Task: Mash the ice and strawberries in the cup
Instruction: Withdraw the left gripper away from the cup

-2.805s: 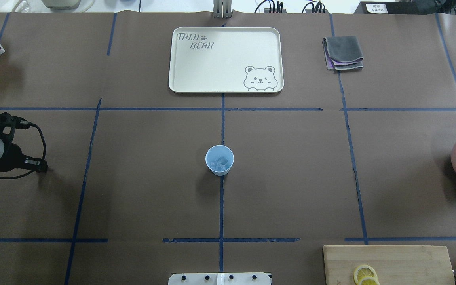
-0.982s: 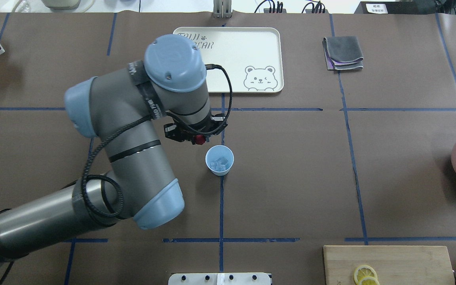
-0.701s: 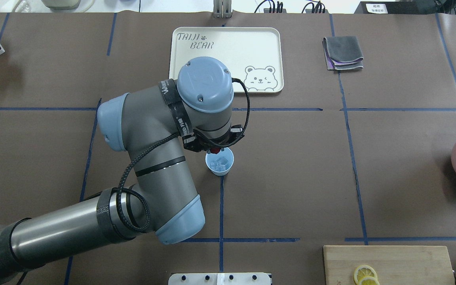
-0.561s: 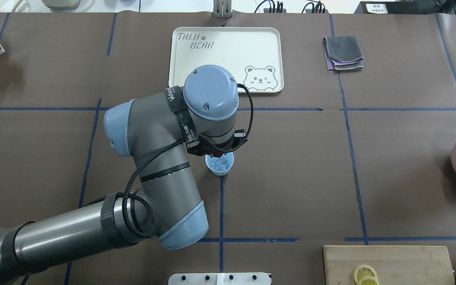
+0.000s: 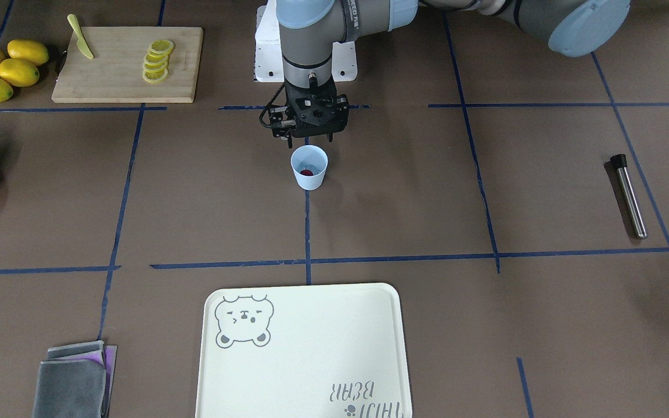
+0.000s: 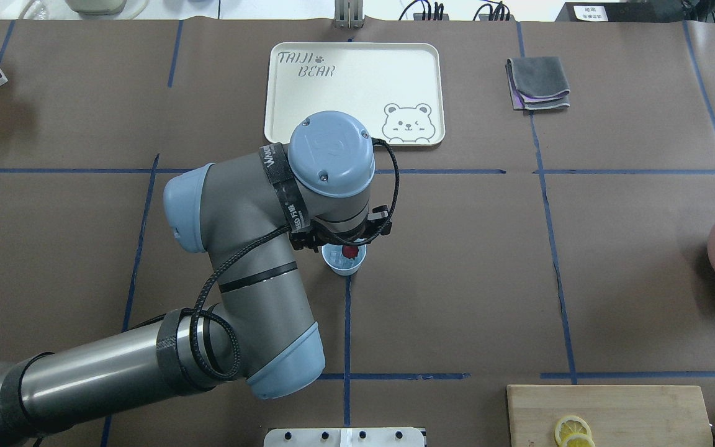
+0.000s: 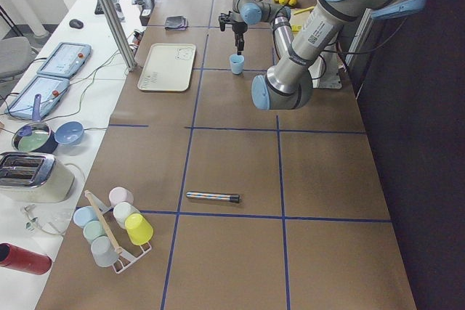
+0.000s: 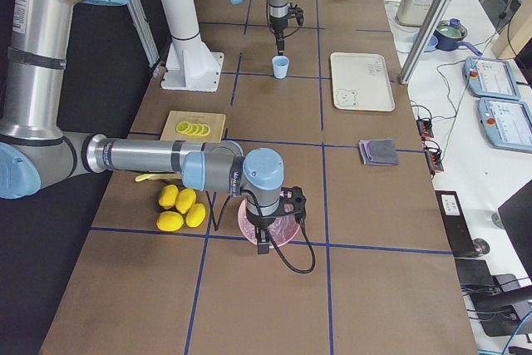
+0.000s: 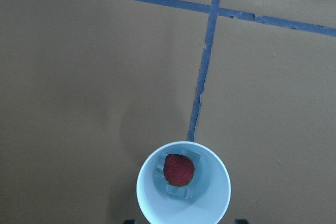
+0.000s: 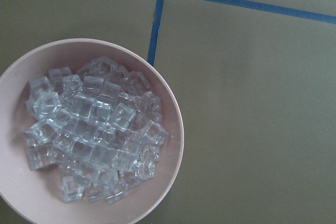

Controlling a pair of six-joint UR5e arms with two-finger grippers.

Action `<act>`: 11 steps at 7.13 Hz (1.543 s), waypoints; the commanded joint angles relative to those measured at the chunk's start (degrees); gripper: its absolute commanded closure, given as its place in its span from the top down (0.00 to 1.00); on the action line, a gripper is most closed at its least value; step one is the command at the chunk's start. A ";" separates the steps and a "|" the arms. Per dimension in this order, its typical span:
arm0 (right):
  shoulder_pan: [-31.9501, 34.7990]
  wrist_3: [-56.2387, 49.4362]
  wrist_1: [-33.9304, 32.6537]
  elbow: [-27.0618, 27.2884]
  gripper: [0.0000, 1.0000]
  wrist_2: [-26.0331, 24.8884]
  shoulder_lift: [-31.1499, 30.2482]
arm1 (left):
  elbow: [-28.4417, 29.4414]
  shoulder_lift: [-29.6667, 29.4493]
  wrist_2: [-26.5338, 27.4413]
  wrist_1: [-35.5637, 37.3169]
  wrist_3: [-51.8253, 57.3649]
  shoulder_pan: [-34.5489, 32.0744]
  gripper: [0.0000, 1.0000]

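The light-blue cup (image 5: 309, 168) stands at the table's middle on a blue tape line. In the left wrist view, one dark-red strawberry (image 9: 179, 169) lies inside the cup (image 9: 184, 187) on top of clear ice (image 9: 176, 192). My left gripper (image 5: 309, 138) hangs just above the cup's rim on the robot's side, open and holding nothing. The overhead view shows the strawberry (image 6: 350, 251) past the wrist. My right gripper (image 8: 266, 239) hovers over the pink bowl, and I cannot tell whether it is open or shut.
The pink bowl (image 10: 177, 145) is full of ice cubes. A cream tray (image 6: 332, 99) and a folded grey cloth (image 6: 539, 84) lie beyond the cup. A cutting board (image 5: 125, 81) carries lemon slices, with whole lemons (image 5: 3, 67) beside it. A metal rod (image 5: 629, 197) lies on the left side.
My left arm swung in from the left with the strawberry in its gripper and stopped over the cup. The gripper has opened and the strawberry now lies on the ice.
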 commanded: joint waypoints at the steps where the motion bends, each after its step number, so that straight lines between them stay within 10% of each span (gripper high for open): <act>1: 0.00 -0.36 0.00 0.21 1.00 0.00 -0.02 | -9.22 9.15 -0.39 0.58 8.17 -1.20 1.00; 4: 0.00 -0.28 0.00 0.13 1.00 0.00 -0.02 | -17.64 28.68 -12.03 -0.20 37.30 -20.46 1.00; 8: 0.00 -0.19 0.00 0.13 1.00 0.00 -0.02 | -6.71 43.65 -32.87 -1.17 80.65 -52.73 1.00; 11: 0.00 -0.10 0.00 0.21 1.00 0.00 -0.02 | -1.76 49.82 -32.47 -7.12 85.94 -56.76 1.00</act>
